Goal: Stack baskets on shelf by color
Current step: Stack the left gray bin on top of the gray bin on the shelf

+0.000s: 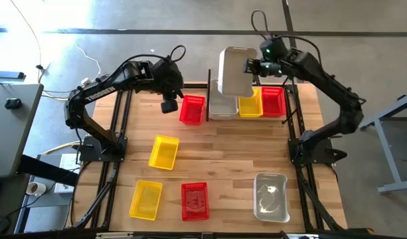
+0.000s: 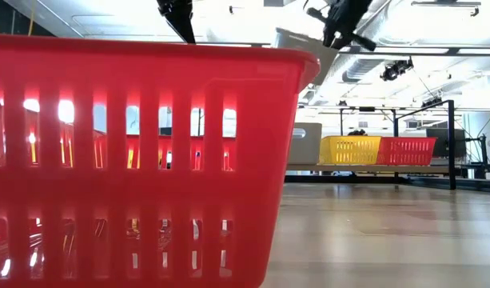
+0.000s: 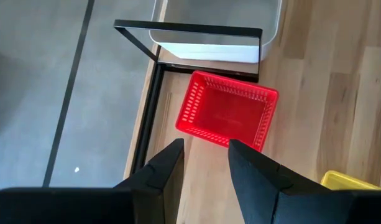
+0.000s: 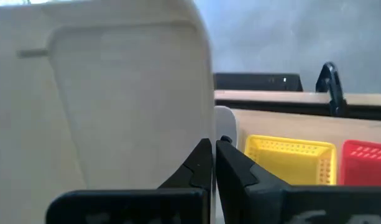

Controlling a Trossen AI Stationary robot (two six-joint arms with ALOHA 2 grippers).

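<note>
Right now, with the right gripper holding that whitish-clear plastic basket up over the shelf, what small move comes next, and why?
Probably lower it: the right gripper grips the lifted whitish-clear plastic basket by its rim, tilted above another clear basket already on the black rod shelf, beside the yellow basket. Easing it down would nest clear into clear.

A wooden tabletop [image 1: 230,153] stands on a grey floor [image 1: 90,16], white cables [image 1: 90,63] trailing beside it; ceiling ducts [image 2: 372,68] run overhead
</note>
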